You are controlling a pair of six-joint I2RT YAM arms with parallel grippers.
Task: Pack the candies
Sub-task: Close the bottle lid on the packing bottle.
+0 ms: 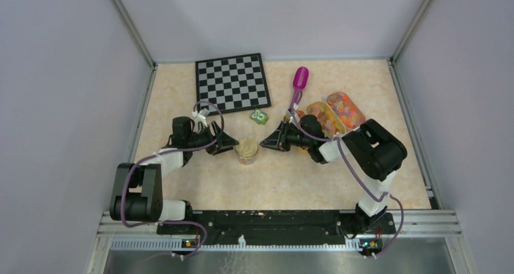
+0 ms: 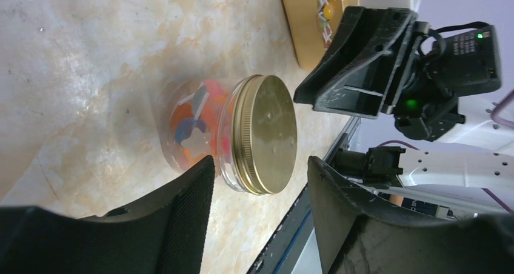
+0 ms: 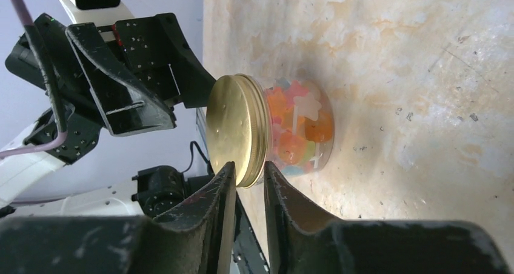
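The candies (image 3: 297,125) sit in a jar (image 1: 247,159) with a gold lid (image 2: 267,134) on the table (image 1: 291,183). The left end effector (image 2: 260,162) is open wide, right by the jar. The right end effector (image 3: 249,165) is open just a crack, beside the lid.

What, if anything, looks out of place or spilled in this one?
Nothing looks spilled or damaged around the jar, which stands upright with its gold lid seated flat. Only the chessboard and the small green block with eyes seem unrelated to packing candies.
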